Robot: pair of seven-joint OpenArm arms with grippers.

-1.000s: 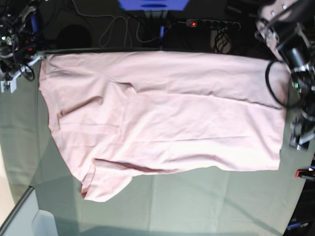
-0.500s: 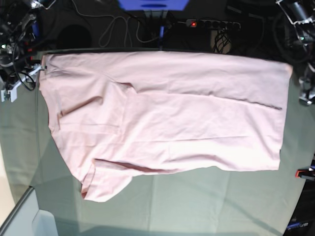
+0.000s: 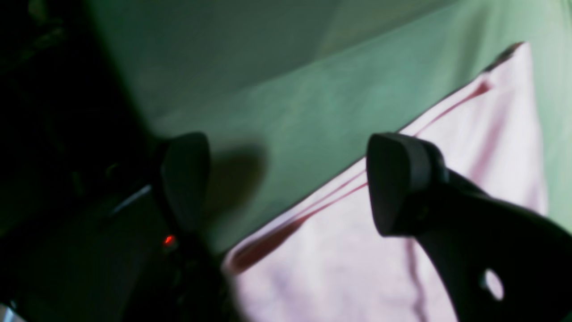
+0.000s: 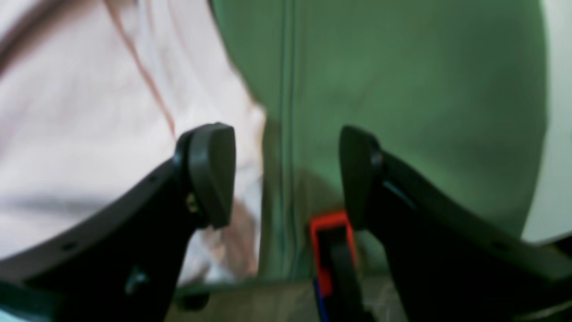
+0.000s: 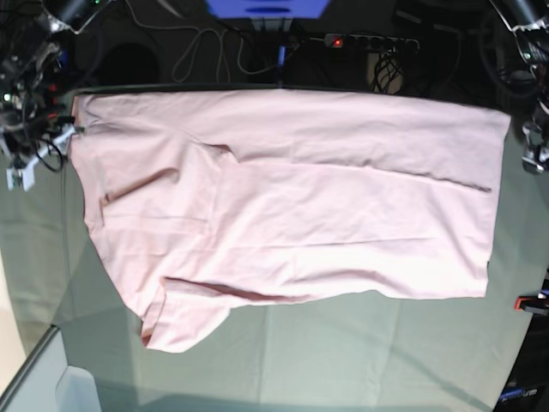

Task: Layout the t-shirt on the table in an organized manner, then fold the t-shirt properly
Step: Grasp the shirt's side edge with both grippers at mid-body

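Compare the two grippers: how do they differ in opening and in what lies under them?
The left gripper stands wider than the right gripper. Under the left one lies the t-shirt hem edge and green table cloth; under the right one, a shirt edge and a red clamp. Both are open, holding nothing.

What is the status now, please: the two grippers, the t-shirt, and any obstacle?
Left gripper open, empty. Right gripper open, empty. T-shirt spread on table, plain side up, partly folded. Nothing on it.
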